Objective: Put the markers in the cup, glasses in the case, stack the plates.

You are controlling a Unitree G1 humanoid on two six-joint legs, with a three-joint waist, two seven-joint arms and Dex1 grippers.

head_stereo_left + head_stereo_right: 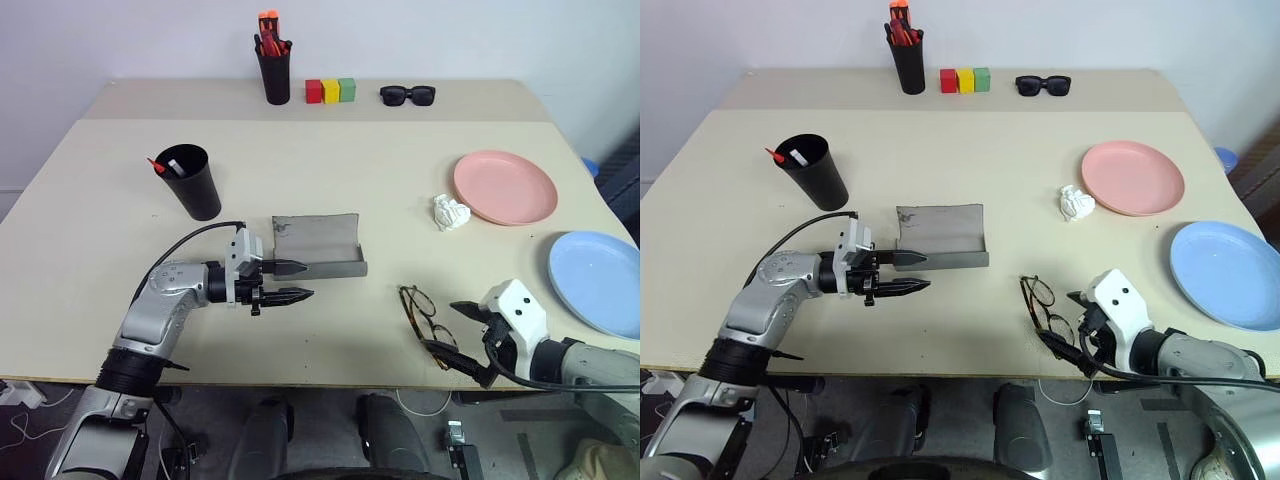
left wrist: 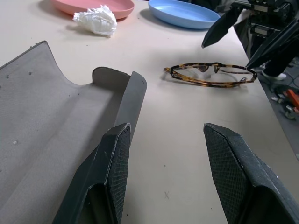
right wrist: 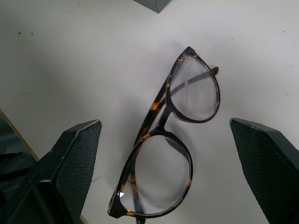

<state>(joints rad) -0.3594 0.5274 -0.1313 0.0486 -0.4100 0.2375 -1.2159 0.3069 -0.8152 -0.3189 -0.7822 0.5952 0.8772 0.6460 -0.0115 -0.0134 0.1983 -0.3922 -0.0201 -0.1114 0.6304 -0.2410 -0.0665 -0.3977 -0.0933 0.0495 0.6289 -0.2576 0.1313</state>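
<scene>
The open grey case (image 1: 318,245) lies mid-table. My left gripper (image 1: 310,280) is open at its near left corner, one finger by the front wall (image 2: 133,93), nothing held. The glasses (image 1: 425,315) lie folded near the table's front edge. My right gripper (image 1: 441,324) hovers over them, open wide, its fingers on either side of the frame (image 3: 161,123). Two markers, one red-tipped (image 1: 157,166) and one white (image 1: 176,163), stand in the black cup (image 1: 197,185). The pink plate (image 1: 505,187) and blue plate (image 1: 598,280) lie side by side at the right.
A crumpled tissue (image 1: 451,212) sits beside the pink plate. Along the back stand a black holder of orange-red pens (image 1: 273,65), three coloured blocks (image 1: 331,91) and black sunglasses (image 1: 407,95). The table's front edge runs just below both grippers.
</scene>
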